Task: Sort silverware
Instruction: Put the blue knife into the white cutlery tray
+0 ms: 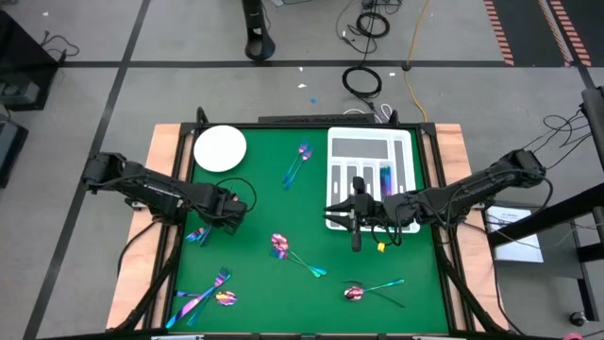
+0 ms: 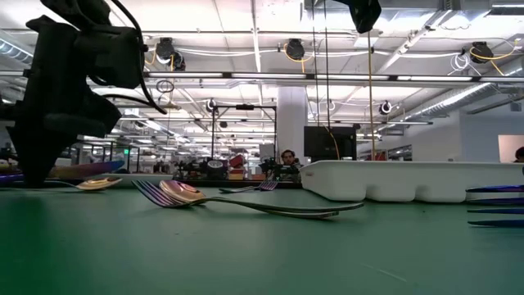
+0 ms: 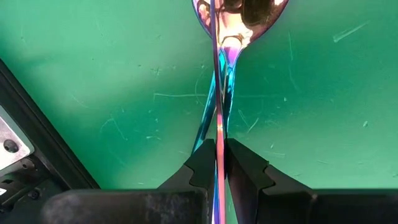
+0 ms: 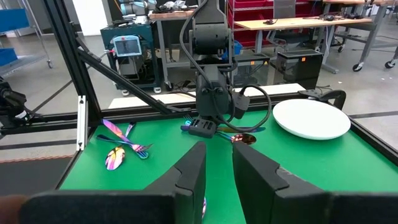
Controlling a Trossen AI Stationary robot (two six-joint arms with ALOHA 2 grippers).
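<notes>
Your left gripper's fingers (image 3: pixel 245 171) were pressed together on a slim iridescent handle (image 3: pixel 219 149), with only the width of that metal strip between the pads. In the left wrist view the handle ran straight out from between them toward a spoon bowl (image 3: pixel 239 15), and a second teal handle crossed just under it, so I cannot tell for sure whether you had one piece or two. The left gripper (image 1: pixel 225 215) sat low over the green mat (image 1: pixel 264 283) at the table's left side, beside a small cluster of silverware (image 1: pixel 198 234); I judge that low, nearly vertical approach was needed because the pieces lie thin against the mat.

Your right gripper (image 1: pixel 356 227) hung at the near edge of the white compartmented tray (image 1: pixel 370 144), its fingers (image 4: pixel 193 165) a narrow gap apart with nothing visible between them. That suggests it was idle, held nearly level high above the table; in the tray, a few pieces already lay in a compartment (image 1: pixel 385 177).

The rest of the silverware was scattered: a pair near the mat's far middle (image 1: pixel 297 162), a crossed group at centre (image 1: pixel 288 250), a spoon and fork toward the near right (image 1: pixel 368 291), and a pile at the near left corner (image 1: pixel 208 297). The white plate (image 1: pixel 220 148) stood apart at the far left, bare. By my reckoning, most of the sorting was still ahead of you.
</notes>
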